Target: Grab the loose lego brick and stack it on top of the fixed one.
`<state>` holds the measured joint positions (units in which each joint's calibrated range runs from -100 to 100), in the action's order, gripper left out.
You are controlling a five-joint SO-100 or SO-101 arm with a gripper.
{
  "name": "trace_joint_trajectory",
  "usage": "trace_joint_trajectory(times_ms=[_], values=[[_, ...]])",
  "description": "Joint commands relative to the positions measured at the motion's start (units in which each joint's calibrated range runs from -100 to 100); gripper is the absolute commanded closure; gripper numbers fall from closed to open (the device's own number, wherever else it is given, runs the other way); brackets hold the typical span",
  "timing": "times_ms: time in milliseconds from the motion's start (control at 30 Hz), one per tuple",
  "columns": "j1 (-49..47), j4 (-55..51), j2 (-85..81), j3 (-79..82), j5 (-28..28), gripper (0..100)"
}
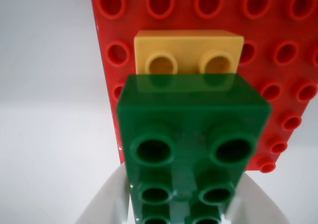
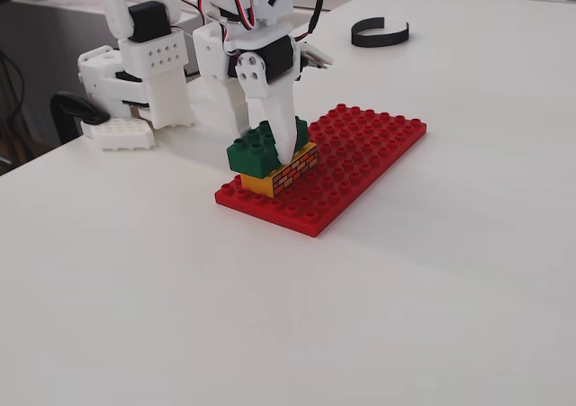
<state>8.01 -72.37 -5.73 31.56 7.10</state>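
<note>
On the red baseplate (image 2: 360, 158), near its 9 o'clock end in the fixed view, you have the green brick (image 2: 256, 147) clamped between the white jaws, closed on its two long sides. It sits over the yellow brick (image 2: 286, 170) but tilted, its 9 o'clock end looking lower, and I cannot tell whether it already touches the studs beneath.

In the wrist view the green brick (image 1: 191, 149) fills the centre, with the yellow brick (image 1: 188, 50) showing at 12 o'clock: two of its studs are uncovered, so by my reading the stack is offset and not yet seated.

To finish well, nudge the green brick toward 12 o'clock in the wrist view until those studs vanish, level it, then press straight down. Keep the jaws tight until it is seated; letting go early on a tilted brick would likely leave it rocking or let it slide off.

Little is in your way. A black curved strip (image 2: 380, 33) lies well apart at 1 o'clock on the table (image 2: 432, 316), and the arm's white base (image 2: 148, 82) stands at 10 o'clock. Only the baseplate studs beside the yellow brick could catch a low edge.
</note>
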Motion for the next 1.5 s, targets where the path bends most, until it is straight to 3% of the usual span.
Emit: trace_joint_trajectory(times_ms=[0, 567, 767, 900, 1133, 1467], values=[[-1.8, -0.5, 0.0, -0.3, 0.1, 94], [-3.6, -0.3, -0.1, 0.4, -0.9, 92], [-3.9, -1.0, 0.0, 0.6, -0.7, 71], [-3.7, -1.0, 0.0, 0.6, -0.7, 66], [-3.6, -1.4, -0.9, 0.1, -0.7, 66], [-3.7, -12.0, -1.0, -10.5, -1.1, 66]])
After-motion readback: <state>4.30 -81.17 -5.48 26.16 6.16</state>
